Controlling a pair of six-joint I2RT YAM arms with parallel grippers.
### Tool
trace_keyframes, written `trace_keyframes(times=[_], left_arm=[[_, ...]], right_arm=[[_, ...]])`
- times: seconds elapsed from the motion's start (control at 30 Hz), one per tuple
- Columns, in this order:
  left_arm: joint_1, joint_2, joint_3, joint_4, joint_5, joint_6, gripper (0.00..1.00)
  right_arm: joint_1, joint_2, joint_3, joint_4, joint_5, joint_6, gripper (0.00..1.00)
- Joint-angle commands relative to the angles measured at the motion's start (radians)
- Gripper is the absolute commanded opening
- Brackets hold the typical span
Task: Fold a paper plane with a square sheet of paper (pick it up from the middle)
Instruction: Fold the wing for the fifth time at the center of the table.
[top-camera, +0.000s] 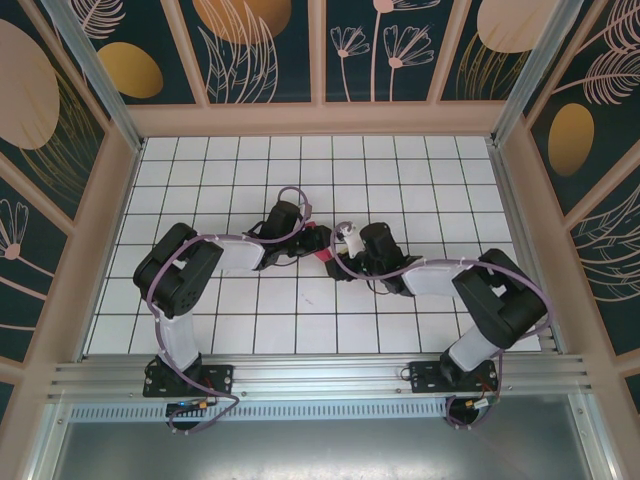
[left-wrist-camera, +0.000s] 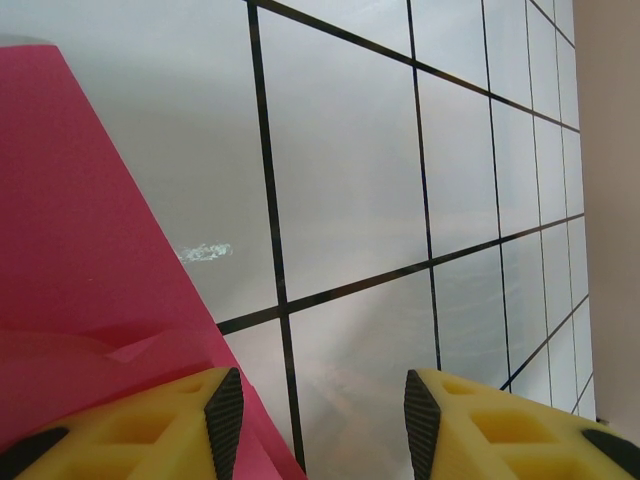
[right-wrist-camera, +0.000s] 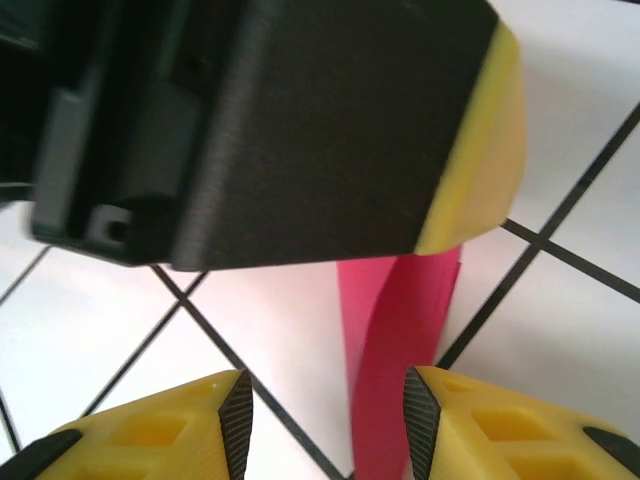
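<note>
From overhead I see both arms reaching in to the middle of the white gridded table (top-camera: 200, 160), with the pink paper (top-camera: 324, 247) lying between the left gripper (top-camera: 308, 240) and the right gripper (top-camera: 345, 238), each just beside it.

On the left wrist camera the jaws stand apart, with bare tile and a black grid line (left-wrist-camera: 283, 330) showing in the gap. The paper spreads flat across the left of that view, and one slanted edge runs down under the left-hand finger (left-wrist-camera: 200, 420). I cannot tell whether that finger presses on it.

On the right wrist camera the jaws are also apart. A narrow folded strip of the paper (right-wrist-camera: 400, 340) rises between them, close against the right-hand pad (right-wrist-camera: 420, 425) and apart from the other pad. The left gripper's yellow fingertip (right-wrist-camera: 485, 150) hangs over the strip's far end.
</note>
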Motion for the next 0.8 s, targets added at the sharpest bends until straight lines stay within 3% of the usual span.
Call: trace_keyframes(times=[0.0, 0.77], left_arm=[[0.001, 0.012, 0.019, -0.013, -0.011, 0.021, 0.49], [0.001, 0.016, 0.028, -0.021, -0.001, 0.032, 0.49]], right_arm=[[0.003, 0.04, 0.031, -0.012, 0.026, -0.03, 0.46], [-0.107, 0.178, 0.025, 0.104, -0.275, 0.238, 0.13]])
